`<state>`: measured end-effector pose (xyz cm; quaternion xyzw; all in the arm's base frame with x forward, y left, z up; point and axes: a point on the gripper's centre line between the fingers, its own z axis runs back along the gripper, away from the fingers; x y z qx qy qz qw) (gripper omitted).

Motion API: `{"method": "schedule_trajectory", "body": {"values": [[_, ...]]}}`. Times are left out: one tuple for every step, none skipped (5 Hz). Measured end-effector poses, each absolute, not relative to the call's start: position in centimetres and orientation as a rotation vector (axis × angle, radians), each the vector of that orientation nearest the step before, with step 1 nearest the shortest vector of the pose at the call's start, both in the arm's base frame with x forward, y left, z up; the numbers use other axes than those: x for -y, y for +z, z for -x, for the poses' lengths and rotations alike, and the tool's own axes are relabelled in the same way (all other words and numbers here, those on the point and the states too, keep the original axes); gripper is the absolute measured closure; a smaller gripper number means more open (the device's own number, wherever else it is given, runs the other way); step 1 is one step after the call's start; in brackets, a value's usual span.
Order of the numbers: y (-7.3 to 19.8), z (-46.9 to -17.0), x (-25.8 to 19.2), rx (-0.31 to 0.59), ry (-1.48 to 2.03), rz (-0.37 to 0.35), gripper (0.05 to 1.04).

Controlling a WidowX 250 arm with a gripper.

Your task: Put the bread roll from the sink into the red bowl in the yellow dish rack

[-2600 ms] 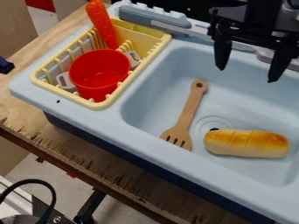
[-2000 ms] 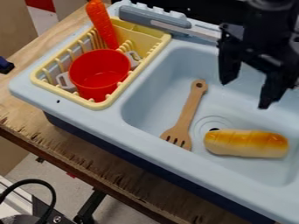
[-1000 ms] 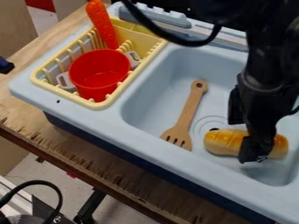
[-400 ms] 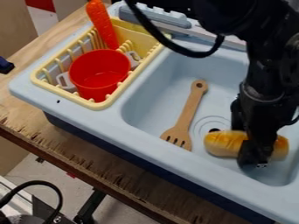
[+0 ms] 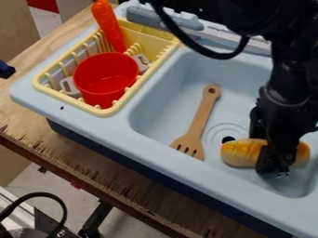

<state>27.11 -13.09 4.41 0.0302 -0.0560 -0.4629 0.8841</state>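
The black gripper [image 5: 266,149] is down in the right part of the sink, shut on the middle of a golden-brown toy bread roll [image 5: 241,153]. One finger is at the roll's near side and the other is behind it; both ends of the roll stick out past the gripper. The roll lies low in the basin, right of the drain. To its left, a wooden slotted spatula [image 5: 199,121] rests on the basin floor.
A yellow dish rack [image 5: 118,111] at the left holds a red pot [image 5: 105,79] with grey handles and an upright orange carrot [image 5: 108,25]. The light blue sink rim [image 5: 186,160] surrounds the basin. Behind is a grey faucet part [image 5: 162,17].
The gripper came down from the upper right over the bread roll and closed on it. Since the latest earlier frame, both have shifted slightly to the right.
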Motion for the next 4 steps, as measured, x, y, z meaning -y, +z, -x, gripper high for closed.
{"method": "schedule_trajectory", "body": {"values": [[4.6, -26.9, 13.0, 0.117, -0.952, -0.051, 0.466], [6.8, -26.7, 12.8, 0.170, -0.921, -0.052, 0.465], [10.0, -27.0, 12.2, 0.195, -0.873, -0.036, 0.466], [12.2, -27.2, 10.7, 0.227, -0.825, -0.028, 0.466]]}}
